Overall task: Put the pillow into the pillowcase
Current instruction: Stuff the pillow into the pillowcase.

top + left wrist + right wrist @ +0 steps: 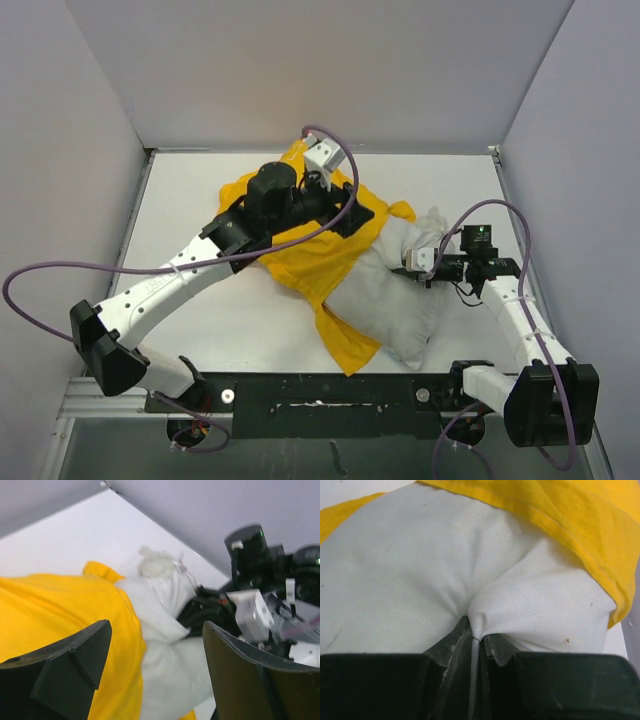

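Currently one pillow (pixel 395 300) and one pillowcase (pixel 310 255) are lying on the table (pixel 220 330), both around its middle. The pillowcase is lying crumpled, its yellow cloth spreading from the centre down to a tail near the front edge. The pillow is sitting just right of it, and its left part is being covered by the yellow fabric. In the right wrist view the yellow hem is draping over the far side of the white fabric.

Two arms are working. The right gripper (pixel 472 640) is pinching a fold of the pillow at its right side, both fingers pressing together with the white cloth between them. The left gripper (pixel 156 630) is hovering over the pillowcase near where yellow meets white, its two fingers (pixel 80 655) standing wide apart and gripping nothing. The fingers are not touching the cloth.
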`<state>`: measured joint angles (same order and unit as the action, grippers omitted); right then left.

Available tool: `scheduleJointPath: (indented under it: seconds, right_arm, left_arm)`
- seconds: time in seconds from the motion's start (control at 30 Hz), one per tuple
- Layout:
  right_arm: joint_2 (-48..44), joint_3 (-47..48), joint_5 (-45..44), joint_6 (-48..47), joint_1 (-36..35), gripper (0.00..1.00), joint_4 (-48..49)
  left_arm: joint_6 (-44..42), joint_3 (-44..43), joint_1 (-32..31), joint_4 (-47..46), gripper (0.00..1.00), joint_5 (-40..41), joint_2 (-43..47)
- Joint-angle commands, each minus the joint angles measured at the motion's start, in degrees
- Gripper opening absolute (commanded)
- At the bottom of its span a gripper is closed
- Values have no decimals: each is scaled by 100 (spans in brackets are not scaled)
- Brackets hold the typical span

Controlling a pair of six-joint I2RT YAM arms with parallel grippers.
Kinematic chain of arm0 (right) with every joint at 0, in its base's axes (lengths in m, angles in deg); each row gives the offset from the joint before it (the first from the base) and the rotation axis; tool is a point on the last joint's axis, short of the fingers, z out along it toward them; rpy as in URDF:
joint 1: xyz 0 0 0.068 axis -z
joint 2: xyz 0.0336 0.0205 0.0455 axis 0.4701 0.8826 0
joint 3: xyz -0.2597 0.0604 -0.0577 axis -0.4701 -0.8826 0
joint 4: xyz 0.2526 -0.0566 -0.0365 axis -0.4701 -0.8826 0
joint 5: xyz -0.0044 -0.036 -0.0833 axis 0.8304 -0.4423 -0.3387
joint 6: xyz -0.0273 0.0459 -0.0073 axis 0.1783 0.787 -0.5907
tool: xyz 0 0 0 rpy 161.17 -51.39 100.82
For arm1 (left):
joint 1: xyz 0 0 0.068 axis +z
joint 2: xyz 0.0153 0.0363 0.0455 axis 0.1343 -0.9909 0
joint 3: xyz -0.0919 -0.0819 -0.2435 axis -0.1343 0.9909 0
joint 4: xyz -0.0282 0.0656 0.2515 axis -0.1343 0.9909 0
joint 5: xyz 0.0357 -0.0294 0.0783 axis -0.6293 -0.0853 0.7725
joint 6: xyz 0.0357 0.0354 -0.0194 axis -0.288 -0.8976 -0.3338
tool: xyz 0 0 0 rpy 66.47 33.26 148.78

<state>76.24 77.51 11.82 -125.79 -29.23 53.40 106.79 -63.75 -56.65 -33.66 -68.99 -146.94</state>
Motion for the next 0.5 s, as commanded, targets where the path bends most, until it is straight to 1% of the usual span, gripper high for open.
scheduleJointPath:
  seconds: [0.0, 0.07, 0.2, 0.3, 0.33, 0.37, 0.4, 0.43, 0.47]
  right_arm:
    - [-272, -141, 90, -347, -247, 1, 48]
    - [-246, -170, 39, -316, -318, 1, 84]
    - [-261, -224, -31, -271, -430, 0, 135]
    - [-294, -242, -62, -228, -447, 0, 146]
    - [-297, -246, -69, -221, -450, 0, 146]
    - [-297, -246, -71, -219, -452, 0, 138]
    - [-309, -246, -79, -219, -453, 0, 130]
    - [-313, -247, -80, -220, -458, 0, 121]
    - [-312, -247, -81, -220, -454, 0, 113]
  left_arm:
    - [-370, -1317, 11, 1540, 71, 609, -907]
    - [-554, -1885, -27, 1952, 69, 785, -1534]
    - [-987, -2874, -69, 2517, 69, 1240, -2500]
    - [-1171, -3524, -60, 2804, 69, 1364, -3035]
    - [-1217, -3656, -59, 2873, 67, 1405, -3192]
    - [-1255, -3793, -48, 2954, 64, 1436, -3340]
    - [-1284, -3924, -28, 3055, 55, 1423, -3476]
    - [-1292, -4061, -6, 3171, 46, 1384, -3603]
    - [-1286, -4208, 15, 3300, 31, 1314, -3723]
